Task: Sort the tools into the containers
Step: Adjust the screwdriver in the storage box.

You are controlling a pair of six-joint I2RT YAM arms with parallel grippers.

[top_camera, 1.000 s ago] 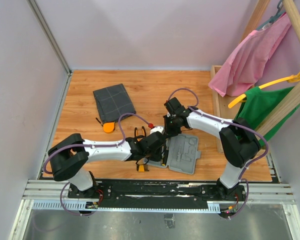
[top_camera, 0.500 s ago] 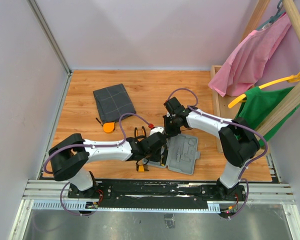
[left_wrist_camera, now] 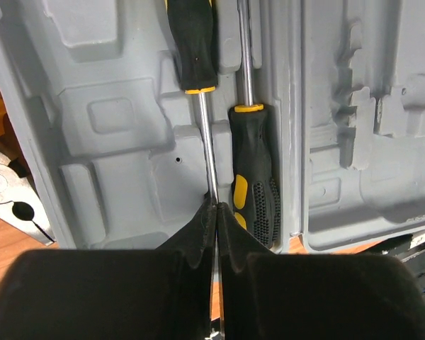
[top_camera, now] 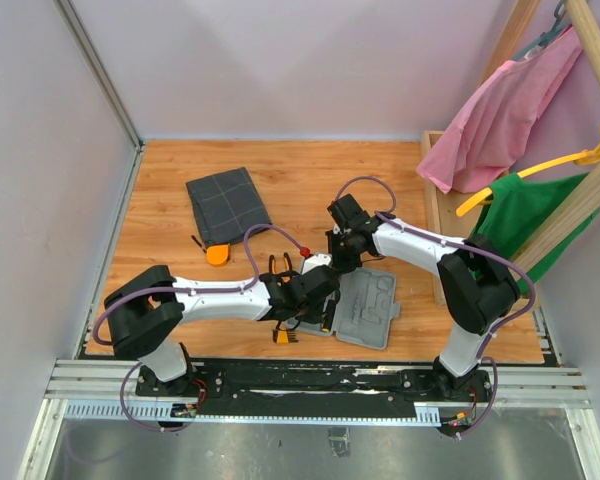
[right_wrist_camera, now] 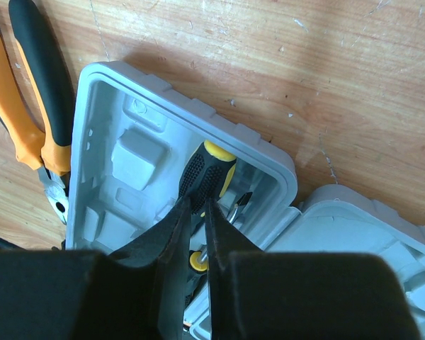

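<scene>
The light-grey case lies open near the front, with two black-and-yellow screwdrivers in its left half. My left gripper is shut on the thin shaft of one screwdriver. The other screwdriver lies beside it, pointing the opposite way. My right gripper is shut on the handle of the first screwdriver at the case's far corner. The orange-and-black pliers lie on the wood just left of the case. The dark grid pouch sits far left, the round orange piece below it.
A small orange bit holder lies at the case's near-left corner under the left arm. A wooden rack with pink and green garments stands at the right. Walls close in on the left and far side.
My left gripper's jaws have closed fully onto the screwdriver shaft, and the left arm has edged slightly right. The right arm has not moved.
</scene>
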